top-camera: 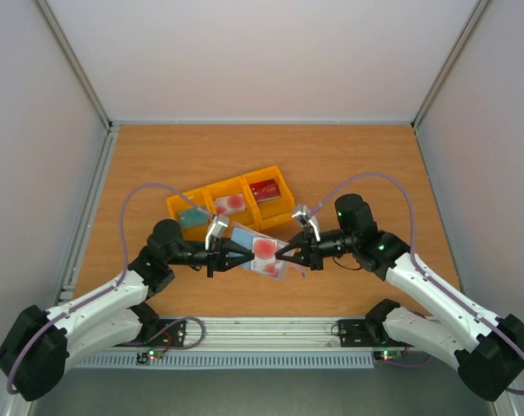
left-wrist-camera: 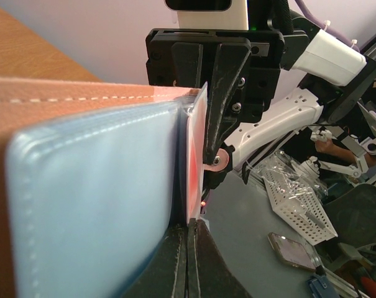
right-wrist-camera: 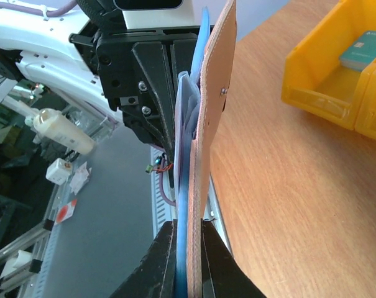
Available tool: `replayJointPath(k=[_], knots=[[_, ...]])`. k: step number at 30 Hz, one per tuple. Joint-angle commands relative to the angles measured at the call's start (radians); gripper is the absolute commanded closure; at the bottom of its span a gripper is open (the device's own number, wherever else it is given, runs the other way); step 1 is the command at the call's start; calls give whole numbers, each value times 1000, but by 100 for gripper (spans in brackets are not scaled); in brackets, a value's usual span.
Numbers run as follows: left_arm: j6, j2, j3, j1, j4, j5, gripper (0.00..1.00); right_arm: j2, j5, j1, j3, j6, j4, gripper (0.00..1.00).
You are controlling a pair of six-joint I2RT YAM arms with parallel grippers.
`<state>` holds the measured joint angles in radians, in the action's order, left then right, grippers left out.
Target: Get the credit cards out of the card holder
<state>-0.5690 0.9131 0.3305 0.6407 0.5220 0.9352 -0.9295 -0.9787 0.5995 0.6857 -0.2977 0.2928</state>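
Three credit cards lie in the yellow tray (top-camera: 177, 204) in the overhead view, one to a compartment: the teal card (top-camera: 190, 217) on the left, a whitish-pink blotched card (top-camera: 229, 204) in the middle, the dark red card (top-camera: 266, 188) on the right. Nearer the arms, the card holder (top-camera: 243, 233) is spread open in the right gripper (top-camera: 280, 253), and the left gripper's tips are at the card in its middle. The holder is lifted off the table (top-camera: 158, 156). Pale faces with red blotches show on its inner panels, so I judge that at least one card is left in a pocket and the job is mostly done, not finished.

In the left wrist view, the left gripper is pinched fully together at the edge of the card in the card holder, whose blue-grey panel fills the left side. Past the fold, this white-and-red pocketed card (left-wrist-camera: 197, 143) shows edge-on, with a finger of the right gripper just beside it; contact is unclear.

In the right wrist view, the right gripper is clamped tight on the card holder, with blue lining and taupe cover both between its fingers. The tray sits well apart at upper right. What is left, as I read it, is drawing out the pocketed card.
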Motion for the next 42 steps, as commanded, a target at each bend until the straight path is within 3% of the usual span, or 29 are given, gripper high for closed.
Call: replayJointPath(k=[1,4,5,7,8,12,16,18,21,22,42], knots=[[9,-18,-4,-11,21,0,100,29,2,-1,20,-29,32,99],[18,-22,-1,-21,6,12,100,38,1,-18,13,-33,39,99],[22,-22,1,-22,4,13,96,41,-3,-20,12,-31,35,99],[19,-18,-6,-22,24,3,80,29,-25,-20,14,-18,12,99],[14,-12,-11,-21,50,-2,78,15,-36,-21,18,-9,-4,99],[18,6,-4,3,84,-19,82,-31,-82,-19,35,11,-50,99],[9,13,-3,8,66,-43,77,-25,-88,-19,30,3,-59,99],[-2,12,-4,8,58,-45,81,-23,-88,-19,29,2,-54,99],[2,9,-1,8,58,-41,99,-21,-85,-18,29,-4,-43,99],[3,6,1,7,51,-40,100,-18,-83,-19,28,-8,-39,99],[-19,-36,-3,-30,-14,-14,100,48,-82,-88,3,-5,-5,99]])
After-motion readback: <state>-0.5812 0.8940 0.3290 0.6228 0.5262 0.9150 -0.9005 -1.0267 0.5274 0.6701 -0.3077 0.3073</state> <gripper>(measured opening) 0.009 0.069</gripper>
